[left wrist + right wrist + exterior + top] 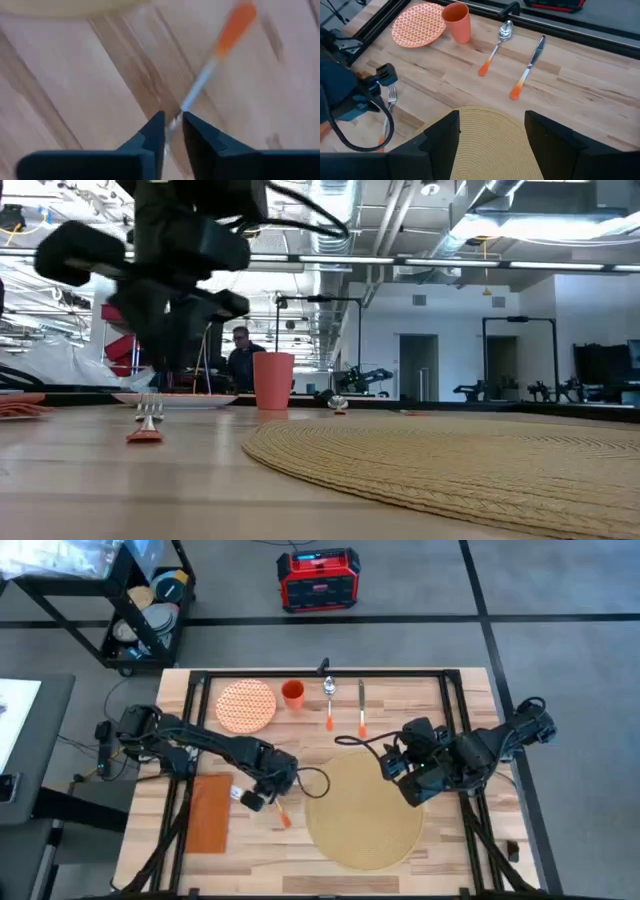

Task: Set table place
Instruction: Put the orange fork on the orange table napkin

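An orange-handled fork (283, 816) is lying right at the left pincer (262, 798), its metal end reaching up to the pincer's tip. An orange napkin (210, 812) is lying flat just beside that pincer, on the side away from the right pincer (395, 765). Well beyond the left pincer, a patterned orange-and-white plate (246, 705) is sitting with an orange cup (293, 693) standing upright just beside it. A spoon (329, 700) and a knife (361, 708), both orange-handled, are lying side by side ahead of the right pincer, apart from each other. Farther off, a red box (318, 580) and a black cart (140, 610) are standing on the floor. A person (240, 355) is sitting in the room behind.
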